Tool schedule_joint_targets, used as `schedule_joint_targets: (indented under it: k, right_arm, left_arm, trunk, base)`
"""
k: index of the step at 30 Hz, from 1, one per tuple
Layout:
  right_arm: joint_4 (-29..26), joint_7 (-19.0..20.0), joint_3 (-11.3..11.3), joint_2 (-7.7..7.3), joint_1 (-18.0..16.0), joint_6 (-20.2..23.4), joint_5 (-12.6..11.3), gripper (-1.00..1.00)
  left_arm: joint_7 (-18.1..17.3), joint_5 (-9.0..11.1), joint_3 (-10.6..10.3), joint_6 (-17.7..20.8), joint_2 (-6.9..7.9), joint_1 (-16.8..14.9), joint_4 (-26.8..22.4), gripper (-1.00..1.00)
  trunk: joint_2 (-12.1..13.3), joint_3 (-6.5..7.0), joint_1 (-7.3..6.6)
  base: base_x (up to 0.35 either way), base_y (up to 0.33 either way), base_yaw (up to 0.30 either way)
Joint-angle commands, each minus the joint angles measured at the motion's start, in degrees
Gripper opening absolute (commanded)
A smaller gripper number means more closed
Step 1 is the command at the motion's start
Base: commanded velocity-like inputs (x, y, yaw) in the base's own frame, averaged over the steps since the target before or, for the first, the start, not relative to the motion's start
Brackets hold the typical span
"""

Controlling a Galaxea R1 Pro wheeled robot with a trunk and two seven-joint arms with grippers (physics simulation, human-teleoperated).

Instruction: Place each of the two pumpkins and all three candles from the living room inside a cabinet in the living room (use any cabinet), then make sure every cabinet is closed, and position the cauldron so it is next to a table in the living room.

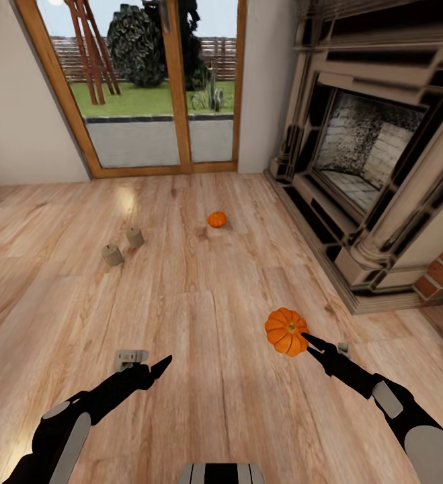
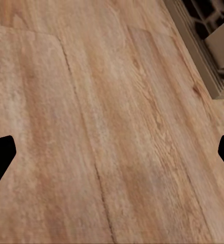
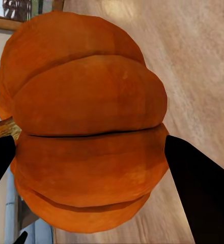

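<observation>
2 outstretched arms, right claw (image 1: 306, 341) clamping pumpkin (image 1: 285, 331)

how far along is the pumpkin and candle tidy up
Early. Nothing looks stowed. In hand: the right gripper is closed on one pumpkin, which sits between its fingers in the right wrist view. Left: the second pumpkin and two candles lie on the floor. The left gripper is open.
</observation>
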Motion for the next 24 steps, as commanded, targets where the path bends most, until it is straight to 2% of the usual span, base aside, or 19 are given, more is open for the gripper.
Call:
schedule_joint_targets:
  k: [1, 20, 24]
  right_arm:
    - [0.0, 0.1, -0.1, 0.00, 0.0, 0.4, -0.2, -1.00]
    - [0.0, -0.1, -0.1, 0.01, 0.0, 0.3, -0.2, -1.00]
    - [0.0, -0.5, -0.1, 0.01, 0.0, 0.2, -0.2, -1.00]
  left_arm:
    - [-0.1, 0.4, 0.1, 0.5, -0.01, 0.0, 0.0, 1.00]
    - [0.0, 0.3, 0.1, 0.8, 0.00, 0.0, 0.0, 1.00]
    - [1.7, 0.3, 0.3, 1.8, -0.02, 0.0, 1.7, 1.00]
  trunk:
    - [0.0, 0.19, -0.03]
    - [0.3, 4.40, -0.52]
    - [0.3, 5.28, -0.63]
  base:
    - [0.000, 0.000, 0.000]
    - [0.000, 0.000, 0.000]
    - [0.000, 0.000, 0.000]
